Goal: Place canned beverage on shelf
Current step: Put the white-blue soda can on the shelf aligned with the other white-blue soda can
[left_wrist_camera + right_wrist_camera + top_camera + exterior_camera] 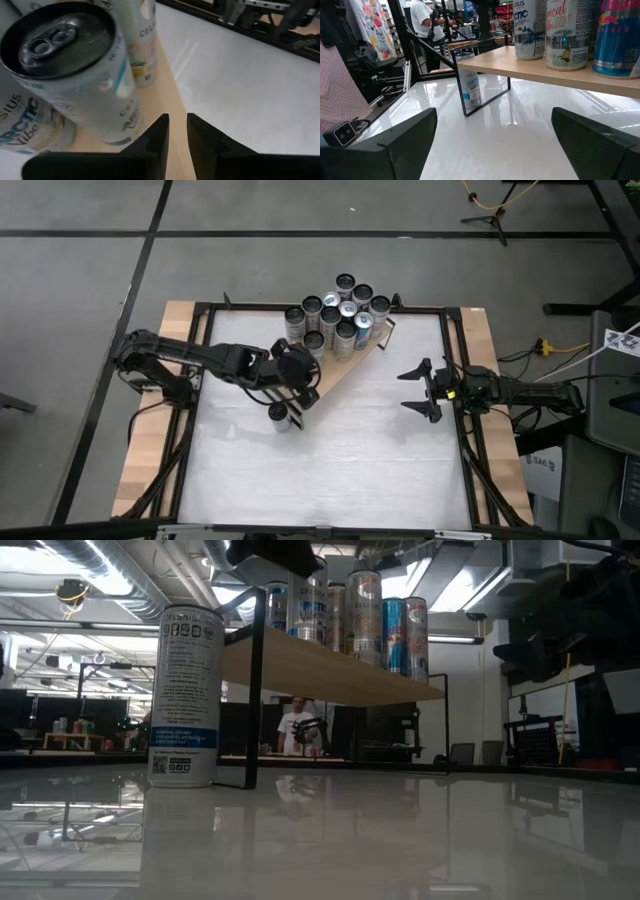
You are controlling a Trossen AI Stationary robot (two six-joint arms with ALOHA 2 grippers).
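A: So, where is the left gripper (297, 385) sitting?

B: Above the near edge of the shelf (345, 370), just beside the cans (338, 310) clustered there. In its wrist view, the fingers (156, 137) are standing nearly pressed together, with only a thin gap between them, and nothing is sitting in that gap.

A: And the beverage cans?

B: About 10 are standing upright on the shelf board (330, 670), grouped toward its far end. 1 more can (282, 416) is standing upright on the white table (330, 470), just beside the shelf's black frame leg (254, 690) and below the left gripper. Nothing is gripping it.

A: The right arm?

B: Its gripper (422, 390) is hanging over the table's right side, well apart from the shelf, jaws spread wide and holding nothing. Its wrist camera is looking across the table at the shelf (545, 72) and the lone can (471, 90).

A: Anyone beyond the table?

B: A person (297, 728) is showing in the room behind.
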